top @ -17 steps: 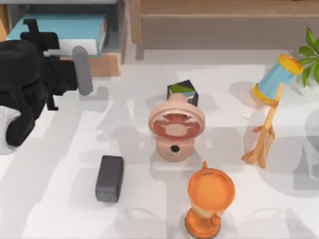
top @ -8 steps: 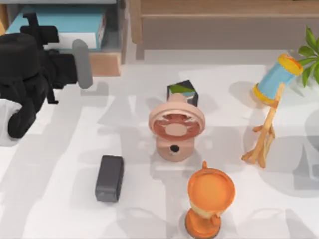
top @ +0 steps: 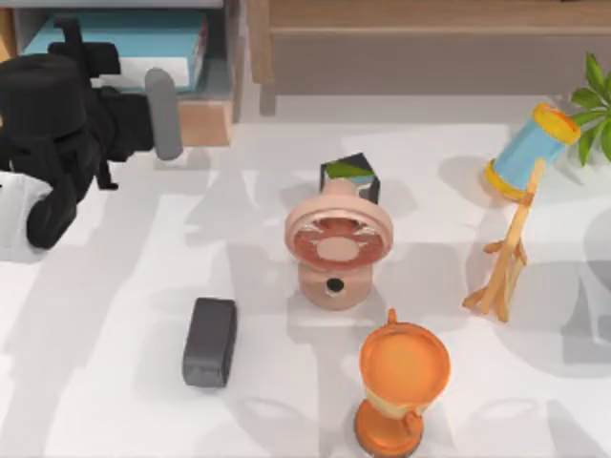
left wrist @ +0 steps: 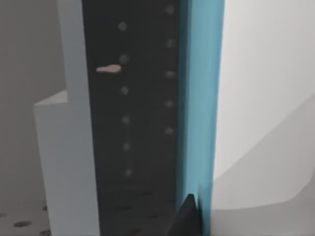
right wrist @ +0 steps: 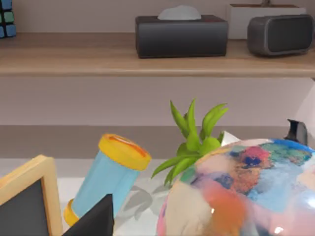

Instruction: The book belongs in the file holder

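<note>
Thick teal-blue book, white page edges, held at the opening of the grey file holder.

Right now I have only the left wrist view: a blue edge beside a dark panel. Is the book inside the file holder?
Observer: Not yet. In the top view the book still overlaps the file holder's left wall.
Operator: And where am I?
Observer: The left gripper hangs over the holder's wooden front edge, at the table's far left.
Operator: Anything near behind it?
Observer: A dark grey box lies lower in the top view, apart from the arm.
</note>
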Controlling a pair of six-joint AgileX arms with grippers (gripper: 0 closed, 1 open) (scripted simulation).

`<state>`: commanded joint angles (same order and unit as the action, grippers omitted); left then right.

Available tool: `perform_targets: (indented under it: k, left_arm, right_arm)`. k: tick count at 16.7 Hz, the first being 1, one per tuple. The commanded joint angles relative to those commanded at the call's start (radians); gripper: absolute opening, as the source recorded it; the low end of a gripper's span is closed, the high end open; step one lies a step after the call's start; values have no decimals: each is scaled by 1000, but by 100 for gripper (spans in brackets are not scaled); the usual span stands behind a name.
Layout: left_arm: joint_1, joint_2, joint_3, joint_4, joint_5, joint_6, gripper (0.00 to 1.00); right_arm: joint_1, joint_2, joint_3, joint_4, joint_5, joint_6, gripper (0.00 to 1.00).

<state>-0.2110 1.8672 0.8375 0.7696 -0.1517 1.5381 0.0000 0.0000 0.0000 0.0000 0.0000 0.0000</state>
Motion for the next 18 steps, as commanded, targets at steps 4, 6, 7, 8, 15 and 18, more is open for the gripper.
perform_targets:
  k: [4, 6, 7, 8, 15, 18]
  left_arm:
    - [0, 0, 0, 0, 0, 0, 30]
    - [0, 0, 0, 0, 0, 0, 45]
    - [0, 0, 0, 0, 0, 0, 53]
    - [0, 0, 0, 0, 0, 0, 60]
    - [0, 0, 0, 0, 0, 0, 100]
    - [0, 0, 0, 0, 0, 0, 100]
  right_arm:
    - [0, 0, 0, 0, 0, 0, 100]
    - [0, 0, 0, 0, 0, 0, 100]
    - [0, 0, 0, 0, 0, 0, 100]
    - [0, 0, 0, 0, 0, 0, 100]
    - [0, 0, 0, 0, 0, 0, 100]
    - [0, 0, 0, 0, 0, 0, 100]
